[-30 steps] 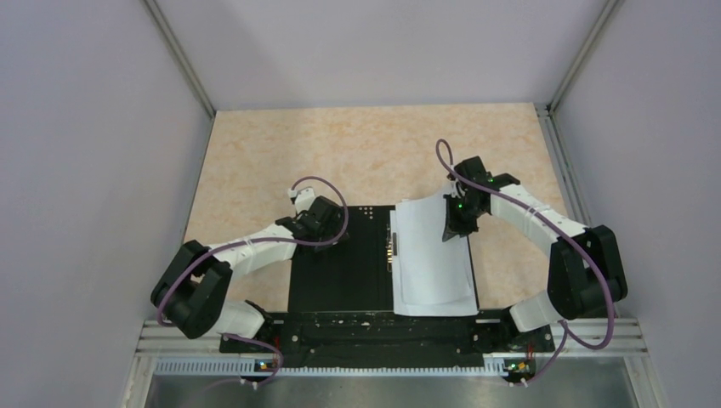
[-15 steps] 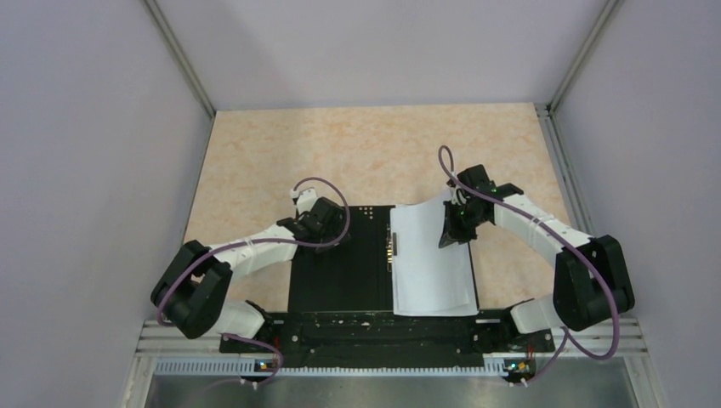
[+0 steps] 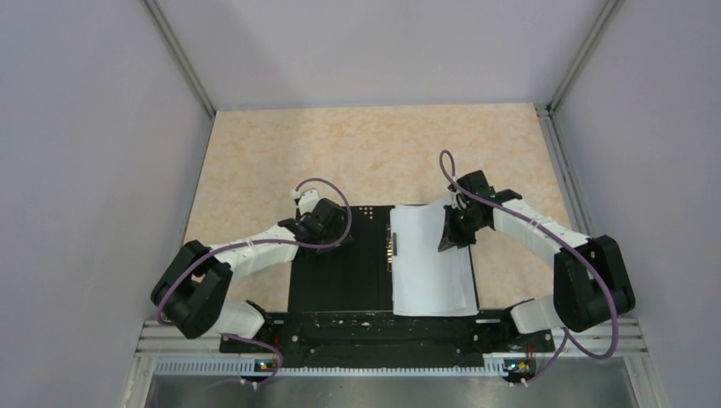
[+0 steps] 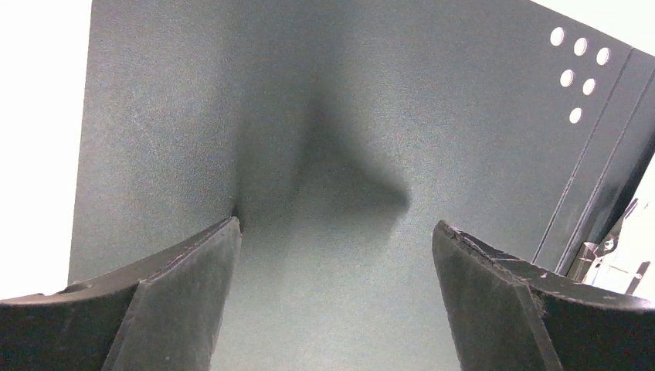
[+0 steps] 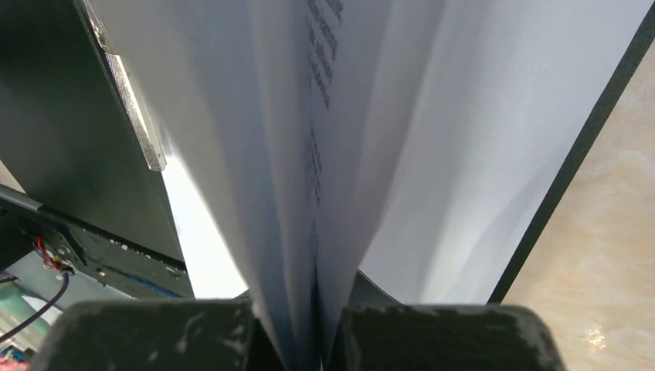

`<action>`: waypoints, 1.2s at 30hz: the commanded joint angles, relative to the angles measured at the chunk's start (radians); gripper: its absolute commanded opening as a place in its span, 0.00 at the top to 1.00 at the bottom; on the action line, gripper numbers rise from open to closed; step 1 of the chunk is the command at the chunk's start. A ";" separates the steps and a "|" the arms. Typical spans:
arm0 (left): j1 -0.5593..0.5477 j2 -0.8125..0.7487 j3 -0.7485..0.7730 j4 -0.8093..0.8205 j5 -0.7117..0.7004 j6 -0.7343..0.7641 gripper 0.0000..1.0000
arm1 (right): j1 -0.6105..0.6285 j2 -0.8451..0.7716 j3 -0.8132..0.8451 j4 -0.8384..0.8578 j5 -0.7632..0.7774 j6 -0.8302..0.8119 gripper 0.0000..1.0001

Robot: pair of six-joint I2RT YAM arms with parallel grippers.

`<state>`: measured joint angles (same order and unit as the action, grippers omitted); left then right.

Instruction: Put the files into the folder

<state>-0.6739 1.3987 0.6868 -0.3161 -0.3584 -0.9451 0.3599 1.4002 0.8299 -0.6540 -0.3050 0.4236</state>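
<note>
Left to right, quick: your left claw point(image 3: 326, 226) sits low over the far part of the folder point(image 3: 340, 276), on its left half, jaws wide apart. In the left wrist view both fingers point(image 4: 181, 301) point down at the black inner face. You can't tell from it whether the tips press on the face or just hover. The folder lies open and flat on the beige table point(image 3: 340, 149), black inner faces up, right at the arm bases' side of the table. A cluster of small round holes point(image 4: 579, 66) shows near the far edge of the left face, close to the spine. The metal spine clip point(image 3: 394, 242) runs down the middle, between the black left face and the paper-covered right one. The files point(image 3: 429, 276) lie on the right inner face and cover nearly all of it, with a thin black strip of folder showing along their right edge. Their near part lies flat, while the far right corner is lifted and curled up off the folder. Your right claw point(image 3: 447, 238) is clamped on that lifted corner. In the right wrist view the sheets run straight down into the closed jaws and fan apart above them. Some small dark print shows on one sheet face, too blurred to read.
</note>
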 commanded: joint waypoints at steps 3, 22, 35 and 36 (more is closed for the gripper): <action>-0.009 -0.004 0.045 -0.002 -0.026 -0.012 0.02 | 0.008 -0.051 0.039 -0.016 0.061 0.006 0.79; -0.036 -0.107 0.077 -0.005 0.094 0.103 0.02 | -0.044 -0.070 0.098 -0.059 0.367 0.016 0.18; -0.140 -0.025 0.078 0.095 0.214 0.095 0.02 | -0.080 -0.038 -0.013 0.167 0.343 0.022 0.13; -0.140 -0.008 0.084 0.103 0.219 0.097 0.02 | -0.102 -0.041 -0.026 0.197 0.323 0.020 0.12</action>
<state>-0.8127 1.3472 0.7368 -0.2760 -0.1719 -0.8581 0.3111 1.3582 0.8349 -0.5831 0.0246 0.4335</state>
